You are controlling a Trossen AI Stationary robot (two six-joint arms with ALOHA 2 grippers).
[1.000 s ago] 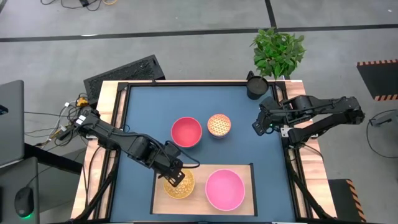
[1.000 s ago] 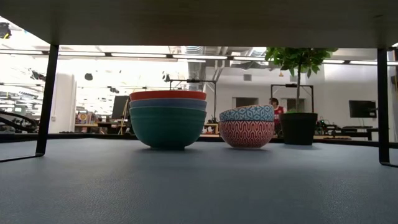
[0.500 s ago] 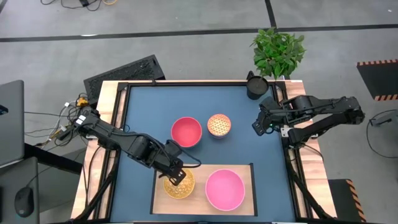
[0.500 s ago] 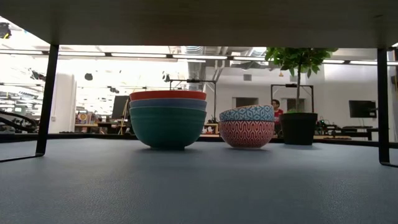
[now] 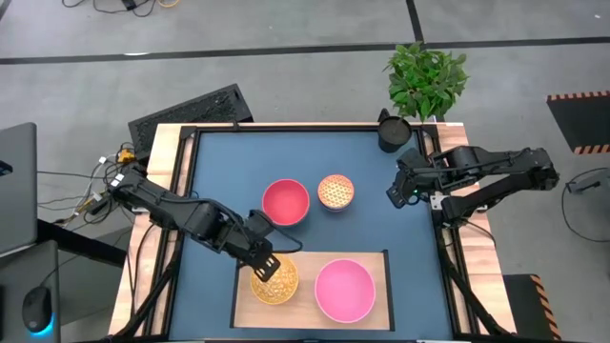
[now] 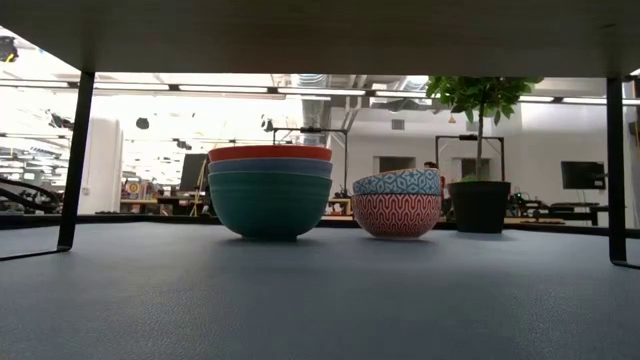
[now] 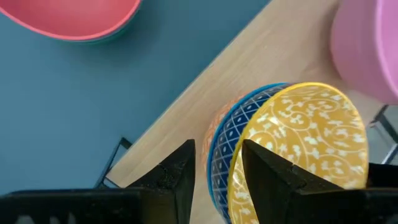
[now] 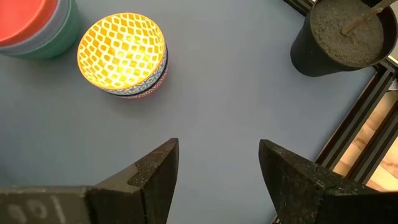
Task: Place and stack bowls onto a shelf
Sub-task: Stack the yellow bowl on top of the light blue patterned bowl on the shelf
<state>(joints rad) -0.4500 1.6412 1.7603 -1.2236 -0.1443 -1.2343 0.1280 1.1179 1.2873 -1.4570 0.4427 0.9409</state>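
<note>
- Nearest, on the shelf [image 5: 376,259], stand the pink bowl [image 5: 344,290] to the right and the yellow-patterned bowl [image 5: 274,282] to the left, apart from each other. In the left wrist view the yellow-patterned bowl [image 7: 298,146] seems to be nested in at least one more patterned bowl.
- The left gripper [image 5: 268,266] is at the far-left rim of that small stack. Its fingers [image 7: 180,168] straddle the rim, one inside and one outside, partly open; I cannot tell whether they pinch the wall or have let it go.
- Compared with a second ago, the left gripper has shifted slightly up and farther from the bowl's middle, and its fingers have closed a little. The bowls have not visibly moved.
- Risk: if a finger drags on the rim as the arm withdraws, the small stack could tip or slide toward the shelf's left edge, which is near.
- Farther off on the dark blue tabletop [image 5: 229,171] stand the red bowl [image 5: 286,201], topping a stack of wide bowls, and just to its right the orange-lattice bowl [image 5: 335,191], also stacked.
- The right gripper [image 5: 396,195] waits at the right side, fingers partly open and empty, with the dark cup [image 5: 393,131] beyond it.
</note>
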